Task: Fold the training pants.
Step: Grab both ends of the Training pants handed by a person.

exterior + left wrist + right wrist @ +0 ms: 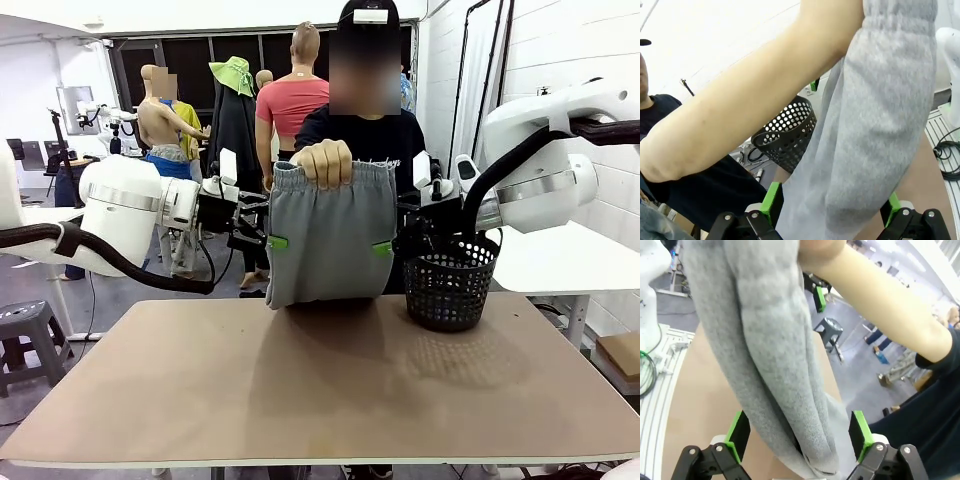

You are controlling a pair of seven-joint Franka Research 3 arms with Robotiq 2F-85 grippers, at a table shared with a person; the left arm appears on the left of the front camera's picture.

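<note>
Counter [300, 390] surface lies nearest, tan and matte, with a soft shadow falling toward its far half. Beyond that, both white arms reach in from the sides and meet at the training pants [330, 240], which hang as a folded grey bundle over the far part of the counter, their lower fold hanging above the surface.

The left end effector [270, 240] sits at the bundle's left edge, one green pad showing against the cloth. In its own wrist view the left end effector [832, 205] stands wide, a green pad on either side and the grey fabric [875, 130] hanging down between them, not pinched.

The right end effector [388, 245] is at the bundle's right edge. Its wrist view shows it [799, 435] spread wide too, the thick folded cloth [775, 355] passing between the two pads without being clamped.

Just right of the pants a black mesh basket [450, 285] stands on the counter, close by the right arm.

Farther back, a person's hand [325, 160] grips the gathered waistband from above and holds the pants up. The person, in a dark shirt, stands at the far side.
</note>
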